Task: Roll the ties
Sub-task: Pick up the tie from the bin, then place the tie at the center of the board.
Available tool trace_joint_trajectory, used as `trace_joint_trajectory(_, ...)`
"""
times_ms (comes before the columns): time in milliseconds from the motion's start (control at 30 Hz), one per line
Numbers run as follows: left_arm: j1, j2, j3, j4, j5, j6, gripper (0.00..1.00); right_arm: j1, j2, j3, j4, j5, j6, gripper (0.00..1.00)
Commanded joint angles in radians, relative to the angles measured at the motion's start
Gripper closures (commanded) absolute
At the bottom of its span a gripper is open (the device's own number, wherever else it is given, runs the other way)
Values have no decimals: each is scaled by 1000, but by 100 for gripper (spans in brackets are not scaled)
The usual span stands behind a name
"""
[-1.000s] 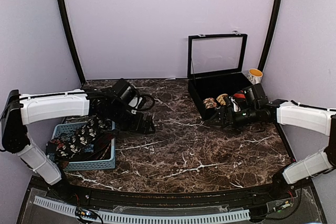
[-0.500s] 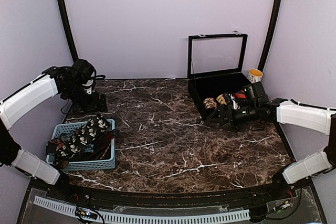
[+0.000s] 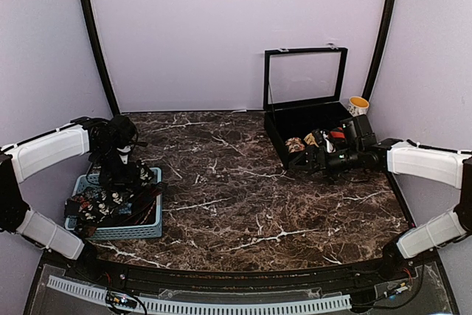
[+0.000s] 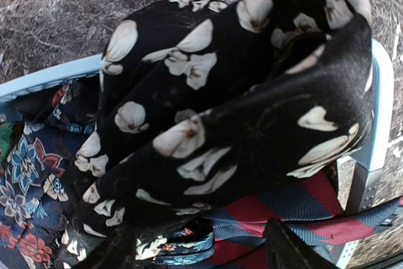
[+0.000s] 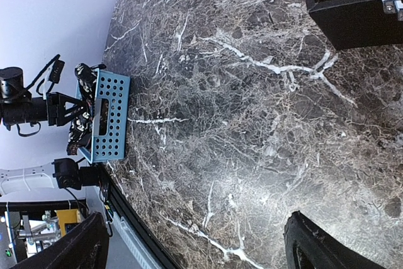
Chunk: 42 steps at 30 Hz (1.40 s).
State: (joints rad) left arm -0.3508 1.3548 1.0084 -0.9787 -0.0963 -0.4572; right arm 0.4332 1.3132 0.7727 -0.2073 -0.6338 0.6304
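Note:
Several unrolled ties [image 3: 110,197] lie heaped in the blue basket [image 3: 140,230] at the near left. In the left wrist view a black tie with white flowers [image 4: 220,124] lies on top. A red and navy striped tie [image 4: 296,212] and a dark blue floral tie [image 4: 31,168] lie under it. My left gripper [image 3: 122,172] hangs just over the heap, open and empty [image 4: 195,253]. Coiled ties [image 3: 308,140], one of them red [image 3: 337,136], sit in the black case [image 3: 276,138]. My right gripper [image 3: 306,164] is open and empty [image 5: 195,250] over the table in front of the case.
The case's glass lid [image 3: 304,79] stands upright at the back right. A yellow-rimmed mug [image 3: 358,105] stands to the right of the case. The basket also shows in the right wrist view [image 5: 110,118], and its rim in the left wrist view [image 4: 381,124]. Dark marble table [image 3: 243,204] lies between the arms.
My left arm swung from the middle of the table to the back left, then came down over the basket of ties. My right arm has barely moved.

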Motion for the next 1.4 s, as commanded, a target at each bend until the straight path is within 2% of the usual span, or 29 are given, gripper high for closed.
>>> trace_joint_trajectory(0,5,-7,-2,9,-15,25,23,6,15,-1,30,-18,0,3)
trace_joint_trajectory(200,28,-42,36,-54,-94,47,9,6,19,3,27,-18,-1,3)
trace_joint_trajectory(500,67,40,16,-2,-46,88,8,6,39,10,34,-30,-1,3)
trace_joint_trajectory(567,67,55,15,-3,-29,93,14,6,37,12,29,-28,-5,3)
trace_joint_trajectory(633,67,49,9,-2,-15,93,26,6,35,14,17,-22,-13,3)
trace_joint_trajectory(833,67,7,34,-39,-4,81,69,4,36,14,7,-20,-23,3)
trace_joint_trajectory(1033,66,-42,189,-79,64,89,97,4,56,34,5,-27,-30,3)
trace_joint_trajectory(1200,66,-29,415,-80,145,119,100,3,74,60,-4,-34,-41,3)
trace_joint_trajectory(1367,66,4,651,-8,267,153,100,4,81,83,-13,-37,-47,3)
